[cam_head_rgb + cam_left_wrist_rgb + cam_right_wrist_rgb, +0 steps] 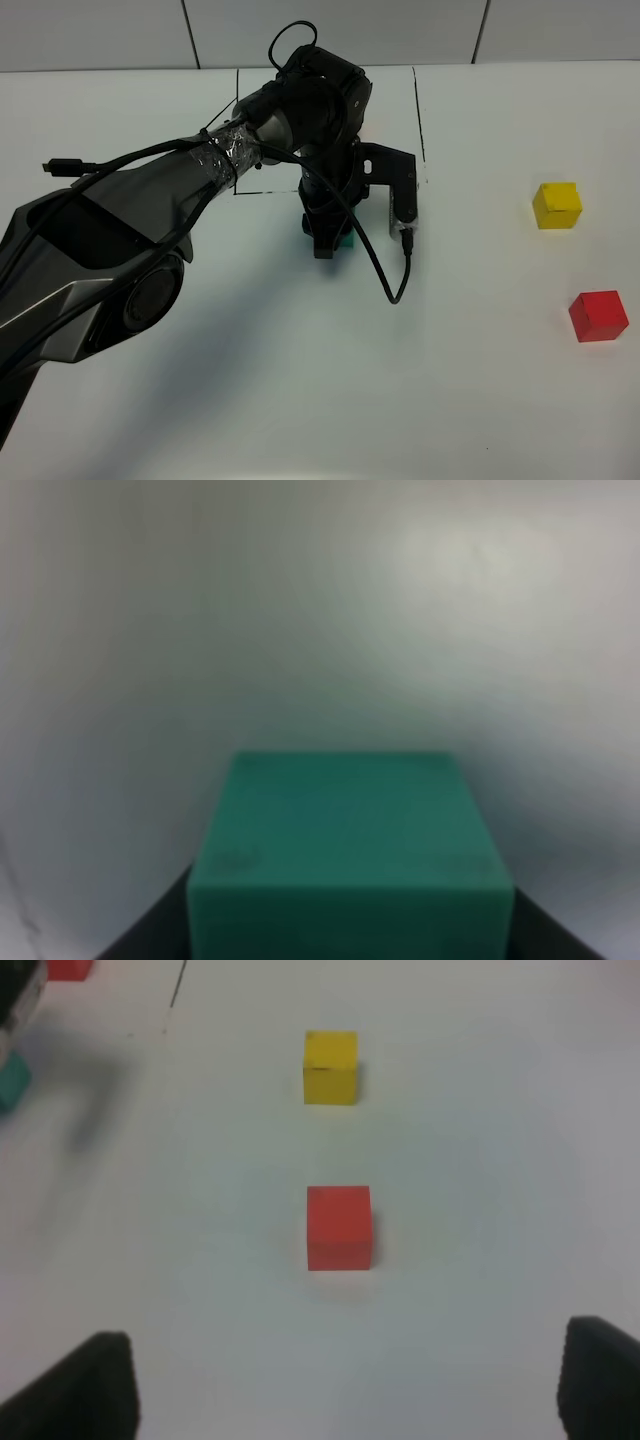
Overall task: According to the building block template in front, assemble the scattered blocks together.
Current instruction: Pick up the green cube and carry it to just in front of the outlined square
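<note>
The job is barely begun: no two cubes are joined. The left pincer (328, 244) is clamped on the teal cube (347, 240) at mid-bench (300, 400), just on the near side of the marked square (420, 110). I cannot tell whether the cube rests on the surface or hangs just above it. The yellow cube (557, 205) and red cube (598, 316) lie loose at the right, apart, yellow the farther. The right pincer (345, 1335) stands wide and empty, facing them. The building block template (68, 968) seems to show only as a scrap of red beyond the left arm.
</note>
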Controlling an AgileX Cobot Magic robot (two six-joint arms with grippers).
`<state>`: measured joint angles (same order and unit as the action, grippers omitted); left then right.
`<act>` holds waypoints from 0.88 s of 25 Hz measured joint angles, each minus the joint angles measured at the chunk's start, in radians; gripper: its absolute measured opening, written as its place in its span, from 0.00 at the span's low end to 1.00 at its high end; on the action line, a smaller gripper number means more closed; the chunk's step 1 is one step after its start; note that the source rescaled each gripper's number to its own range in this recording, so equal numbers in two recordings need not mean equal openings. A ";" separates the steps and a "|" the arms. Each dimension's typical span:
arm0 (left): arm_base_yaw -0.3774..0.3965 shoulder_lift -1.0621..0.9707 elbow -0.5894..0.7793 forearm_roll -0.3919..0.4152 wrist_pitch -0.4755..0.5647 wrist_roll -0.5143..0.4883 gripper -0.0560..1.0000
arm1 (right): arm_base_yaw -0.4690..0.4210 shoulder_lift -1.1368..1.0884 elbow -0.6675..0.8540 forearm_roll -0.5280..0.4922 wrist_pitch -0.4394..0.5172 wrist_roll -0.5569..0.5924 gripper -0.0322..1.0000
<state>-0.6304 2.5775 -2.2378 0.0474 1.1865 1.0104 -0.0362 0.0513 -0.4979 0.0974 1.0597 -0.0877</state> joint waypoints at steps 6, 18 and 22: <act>-0.001 0.000 0.000 0.000 -0.001 0.011 0.06 | 0.000 0.000 0.000 0.000 0.000 0.000 0.73; -0.001 0.000 -0.001 0.001 0.002 0.000 0.17 | 0.000 0.000 0.000 0.000 0.000 0.001 0.73; -0.001 0.000 -0.001 0.003 0.001 -0.038 0.56 | 0.000 0.000 0.000 0.000 0.000 0.001 0.73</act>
<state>-0.6315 2.5775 -2.2386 0.0506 1.1877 0.9723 -0.0362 0.0513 -0.4979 0.0974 1.0597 -0.0868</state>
